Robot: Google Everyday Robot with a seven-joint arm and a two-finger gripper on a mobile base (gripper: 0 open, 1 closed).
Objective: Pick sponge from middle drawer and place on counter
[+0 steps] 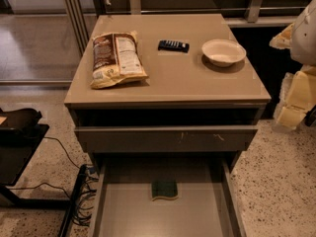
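Note:
The dark green sponge (pixel 164 190) with wavy edges lies flat on the floor of the open middle drawer (pixel 128 216), near its back, about midway between the side walls. The beige counter (pixel 197 83) is the cabinet top above it. My gripper (pixel 291 65) is at the right edge of the view, beside the counter's right side and higher than it, far above and to the right of the sponge. Its two yellowish fingers (pixel 296 98) stand apart, and it holds nothing. Part of it is cut off by the view's edge.
On the counter lie a chip bag (pixel 116 58) at the left, a black remote (pixel 173 46) at the back middle and a white bowl (pixel 223 52) at the back right. The upper drawer front (pixel 168 138) is shut. A black stand (pixel 19 132) and cables (pixel 84 201) are on the floor at the left.

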